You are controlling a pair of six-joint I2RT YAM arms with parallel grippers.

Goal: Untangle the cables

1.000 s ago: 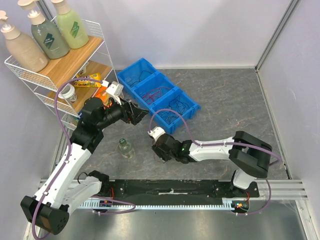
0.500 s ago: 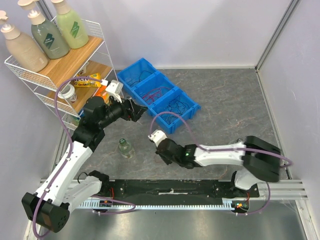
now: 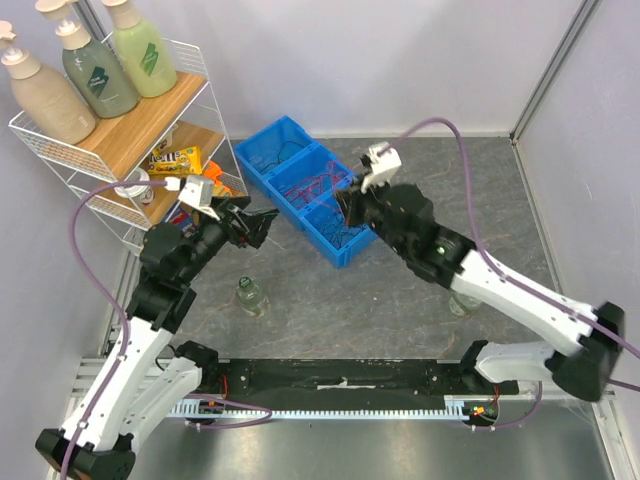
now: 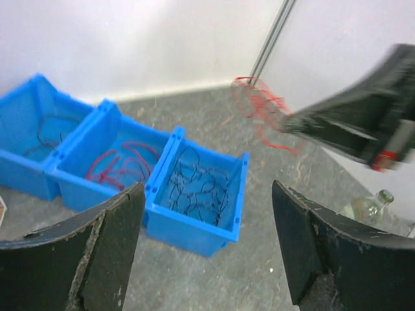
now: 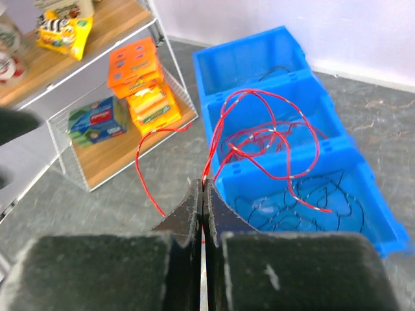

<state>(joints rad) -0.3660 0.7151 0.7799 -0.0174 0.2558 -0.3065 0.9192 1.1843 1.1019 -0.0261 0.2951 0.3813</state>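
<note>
Right claw, pinched shut on dangling red cables, hangs above blue bins at eleven o'clock on the worktop. Left claw gapes wide, empty.

2 white arms, black joints, purple cabling

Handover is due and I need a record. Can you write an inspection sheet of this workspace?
Surface: grey mottled table.
Job's things: red wires dangle from the right gripper above the blue bins; black wires lie in an end compartment.
Clutter: small glass bottle standing on the table.
Grippers: left gripper open, holding nothing; right gripper shut on a red wire.
Cables: purple arm cables loop off both wrists.
Surroundings: wire shelf rack with pump bottles and snack packs; pale walls.
</note>
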